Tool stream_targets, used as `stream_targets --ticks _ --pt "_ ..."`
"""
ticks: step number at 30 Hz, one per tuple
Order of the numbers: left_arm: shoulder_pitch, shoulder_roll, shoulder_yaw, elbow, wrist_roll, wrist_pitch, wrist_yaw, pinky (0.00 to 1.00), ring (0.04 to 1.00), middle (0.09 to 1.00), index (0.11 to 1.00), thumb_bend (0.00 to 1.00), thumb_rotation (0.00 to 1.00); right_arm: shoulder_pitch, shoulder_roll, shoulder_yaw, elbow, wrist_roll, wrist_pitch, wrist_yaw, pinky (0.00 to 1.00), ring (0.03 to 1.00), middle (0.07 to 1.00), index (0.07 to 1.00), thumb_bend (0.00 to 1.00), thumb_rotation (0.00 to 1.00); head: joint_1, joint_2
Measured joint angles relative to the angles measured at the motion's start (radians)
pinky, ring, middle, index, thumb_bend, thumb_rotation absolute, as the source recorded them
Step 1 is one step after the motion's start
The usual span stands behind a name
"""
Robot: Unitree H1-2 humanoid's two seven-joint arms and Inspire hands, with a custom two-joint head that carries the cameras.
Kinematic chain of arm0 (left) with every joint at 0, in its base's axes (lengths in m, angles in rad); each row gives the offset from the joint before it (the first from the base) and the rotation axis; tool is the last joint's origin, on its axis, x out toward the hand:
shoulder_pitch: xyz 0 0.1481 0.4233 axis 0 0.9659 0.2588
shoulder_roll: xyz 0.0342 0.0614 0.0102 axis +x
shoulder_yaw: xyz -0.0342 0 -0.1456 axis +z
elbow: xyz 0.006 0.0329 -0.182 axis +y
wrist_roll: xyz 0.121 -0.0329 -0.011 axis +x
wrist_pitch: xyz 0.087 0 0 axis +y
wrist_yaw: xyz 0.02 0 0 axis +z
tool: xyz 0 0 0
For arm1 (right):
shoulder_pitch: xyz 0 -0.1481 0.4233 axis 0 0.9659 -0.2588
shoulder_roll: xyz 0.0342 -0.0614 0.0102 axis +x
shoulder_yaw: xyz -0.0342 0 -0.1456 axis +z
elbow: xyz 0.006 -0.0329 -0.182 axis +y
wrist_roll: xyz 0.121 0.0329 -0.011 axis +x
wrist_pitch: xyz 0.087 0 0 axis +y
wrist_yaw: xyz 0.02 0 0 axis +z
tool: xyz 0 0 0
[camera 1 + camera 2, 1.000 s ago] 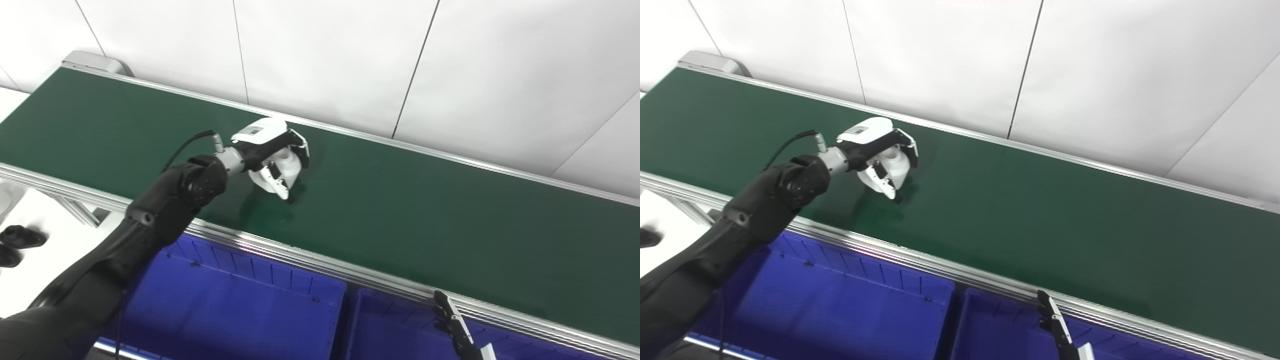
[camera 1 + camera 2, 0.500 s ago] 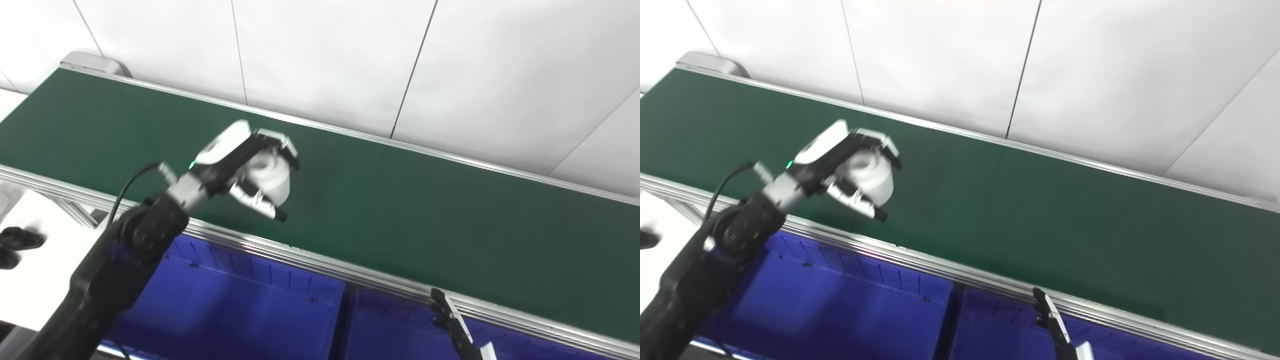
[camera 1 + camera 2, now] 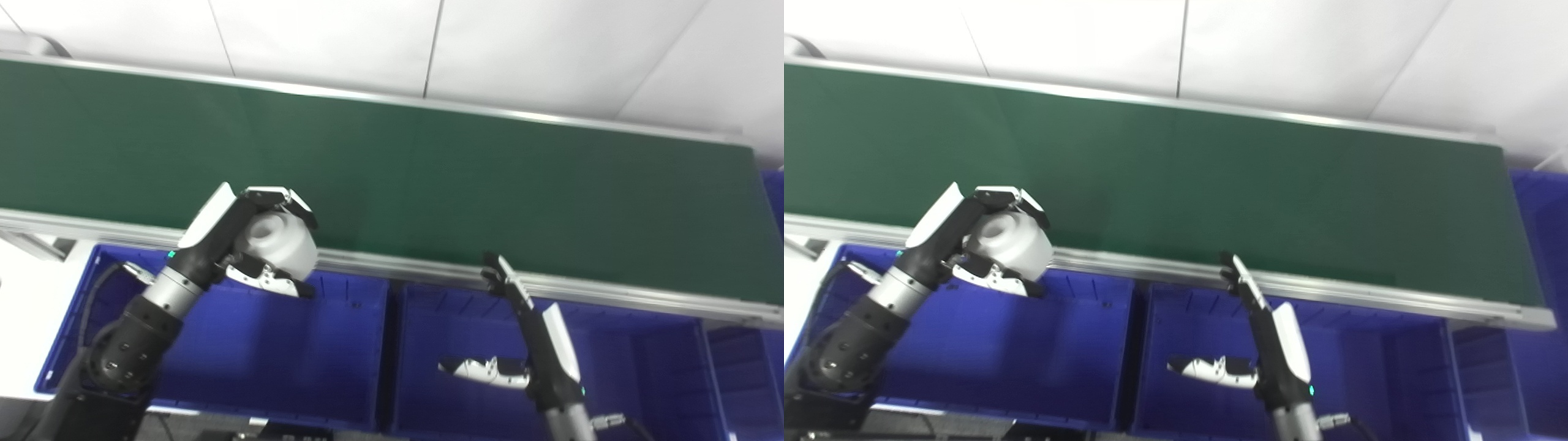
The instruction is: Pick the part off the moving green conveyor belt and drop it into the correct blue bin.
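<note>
Lifted clear of the matte green conveyor belt (image 3: 429, 177) since the earlier frame, the smooth white cylindrical plastic part (image 3: 278, 240) now hangs over the far rim of the left ribbed blue plastic bin (image 3: 263, 361), left hand (image 3: 245, 242) curled around it. Over the neighbouring blue bin (image 3: 637, 367), the right hand (image 3: 527, 343) is spread, fingers straight; no writing is readable

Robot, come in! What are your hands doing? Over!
Left hand shut on white part, above left blue bin. Right hand open, empty. Nothing in the way.

White wall panels (image 3: 318, 43), divided by thin dark seams, rise behind the far edge of the work area; a white surface (image 3: 18, 306) shows at the near left corner.
</note>
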State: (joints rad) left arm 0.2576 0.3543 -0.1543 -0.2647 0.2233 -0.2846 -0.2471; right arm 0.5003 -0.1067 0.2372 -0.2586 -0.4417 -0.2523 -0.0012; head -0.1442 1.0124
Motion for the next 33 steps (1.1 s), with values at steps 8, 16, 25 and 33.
stream_targets --ticks 8,16,25,33 --pt "0.005 -0.01 -0.053 0.06 0.09 -0.013 -0.019 0.24 0.444 0.455 0.508 0.5 0.0 0.001 0.016 0.007 -0.027 -0.018 0.049 0.013 0.81 0.876 0.92 0.934 0.92 0.35 -0.031 0.012" --pt "-0.009 0.018 -0.123 0.113 0.249 0.039 -0.06 0.33 0.375 0.471 0.551 0.49 0.0 0.015 0.024 0.01 -0.037 -0.02 0.058 0.013 0.81 0.876 0.922 0.938 0.92 0.37 -0.031 0.006" --pt "-0.021 0.033 -0.227 0.035 0.666 0.227 -0.191 0.97 0.814 0.756 0.757 0.7 0.97 0.024 0.017 0.01 -0.05 -0.024 0.062 0.021 0.81 0.876 0.919 0.937 0.92 0.37 -0.025 0.006" --pt "-0.018 0.037 -0.213 -0.002 0.65 0.255 -0.219 0.95 0.811 0.793 0.781 0.78 0.88 0.034 0.018 0.01 -0.052 -0.033 0.062 0.021 0.81 0.873 0.918 0.934 0.91 0.35 -0.029 -0.008"
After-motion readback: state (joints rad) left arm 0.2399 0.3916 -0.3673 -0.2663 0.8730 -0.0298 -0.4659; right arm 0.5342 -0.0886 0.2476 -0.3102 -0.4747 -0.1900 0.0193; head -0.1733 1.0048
